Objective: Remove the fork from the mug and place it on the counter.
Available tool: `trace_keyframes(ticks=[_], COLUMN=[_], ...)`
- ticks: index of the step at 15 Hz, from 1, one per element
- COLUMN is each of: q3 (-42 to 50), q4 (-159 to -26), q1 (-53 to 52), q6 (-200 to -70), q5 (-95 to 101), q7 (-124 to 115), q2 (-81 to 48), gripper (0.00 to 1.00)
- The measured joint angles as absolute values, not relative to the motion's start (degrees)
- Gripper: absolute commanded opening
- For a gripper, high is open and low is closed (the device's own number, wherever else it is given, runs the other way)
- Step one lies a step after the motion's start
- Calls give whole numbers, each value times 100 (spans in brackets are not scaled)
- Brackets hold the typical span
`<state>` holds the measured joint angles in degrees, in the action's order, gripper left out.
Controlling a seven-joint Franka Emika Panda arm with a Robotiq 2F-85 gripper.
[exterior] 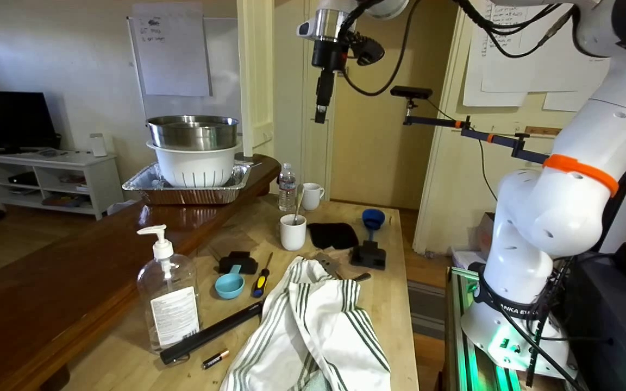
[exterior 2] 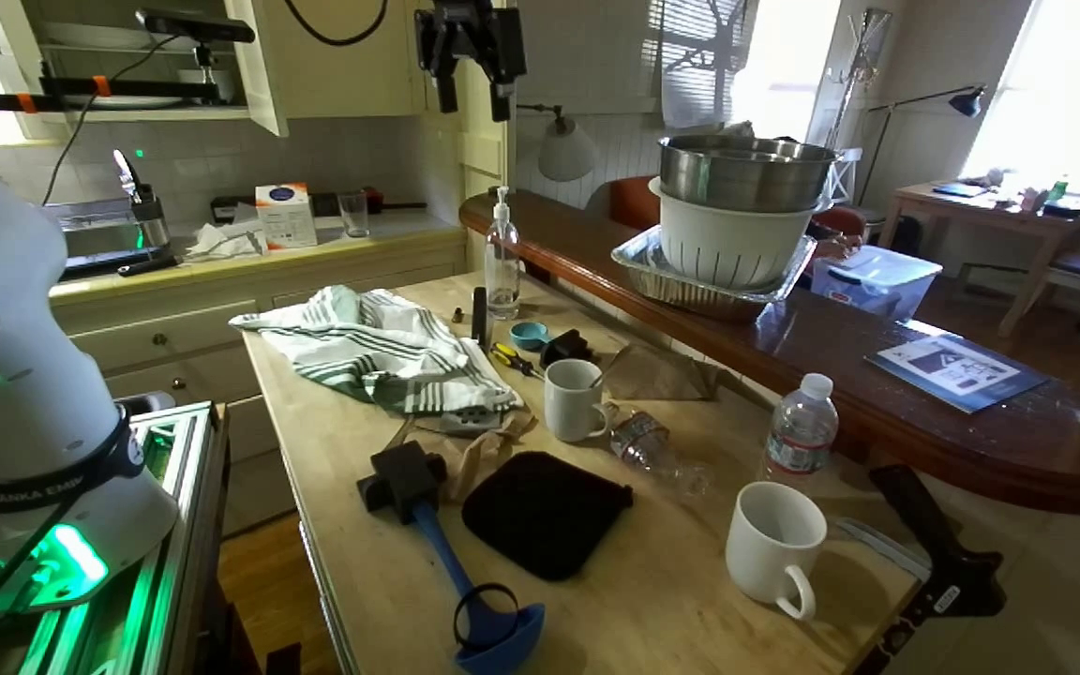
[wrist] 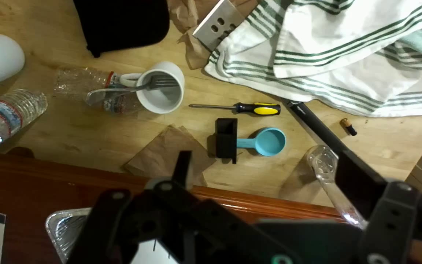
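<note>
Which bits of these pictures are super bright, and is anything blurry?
In an exterior view, the large bright window at the upper right is washed out to white, and a green light glares on the robot's smooth white base; in the wrist view, the black two-fingered gripper, seen up close, looks blurry, but the thin silver metal fork shows clear tines.

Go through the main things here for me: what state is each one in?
Gripper: open, holding nothing
Fork mug: upright
Fork: tines in that mug, handle sticking out
Other mug: upright
Capped bottle: standing
Second bottle: lying on its side
Pump bottle: upright, pump fitted
Towel: rumpled
Screwdriver: lying flat
Teal scoop: bowl facing up
Metal bowl: upright, stacked in the white colander
Cupboard door: open
</note>
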<state>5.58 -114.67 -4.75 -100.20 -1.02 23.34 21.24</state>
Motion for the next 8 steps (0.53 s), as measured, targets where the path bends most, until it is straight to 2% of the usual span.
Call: trace_keyframes(ticks=[8], q3=[1218], q4=[-10960], q1=[-30], q6=[-10548], q5=[-406], q7=[3946], q2=[865], gripper=[100])
